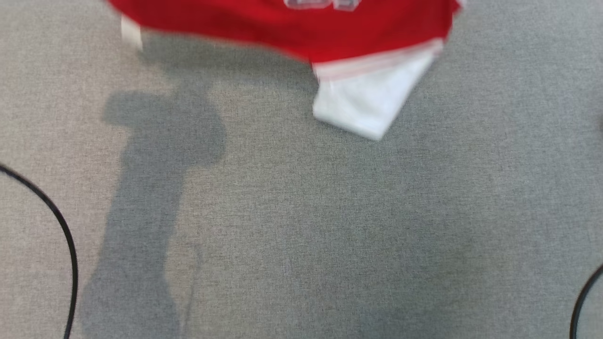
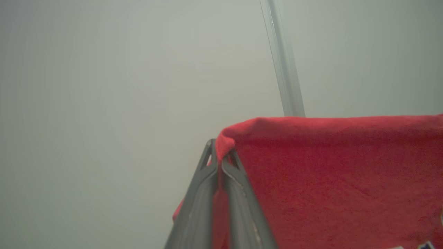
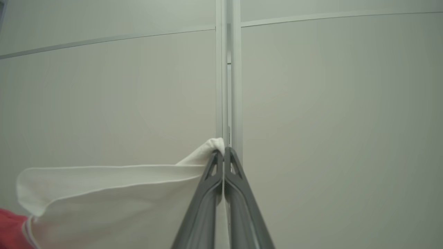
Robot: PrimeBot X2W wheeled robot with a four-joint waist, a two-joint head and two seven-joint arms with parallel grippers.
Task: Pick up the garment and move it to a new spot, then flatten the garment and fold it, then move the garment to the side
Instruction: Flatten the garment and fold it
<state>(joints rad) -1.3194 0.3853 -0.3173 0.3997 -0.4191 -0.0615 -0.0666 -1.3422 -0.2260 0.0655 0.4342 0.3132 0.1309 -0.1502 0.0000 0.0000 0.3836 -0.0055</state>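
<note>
Left gripper (image 2: 221,155), fingers pressed together on a red corner of the garment (image 2: 328,180). Right gripper (image 3: 224,154), likewise pinched shut on a white sleeve edge. One garment: red body, white sleeve, pale lettering partly visible, blurred. Hangs stretched between both grippers, at the top of the head view, above grey carpet (image 1: 301,226). Two black cables (image 1: 74,263) hanging in the head view, one near each side edge. Pale wall panels (image 3: 328,121) behind the grippers.
</note>
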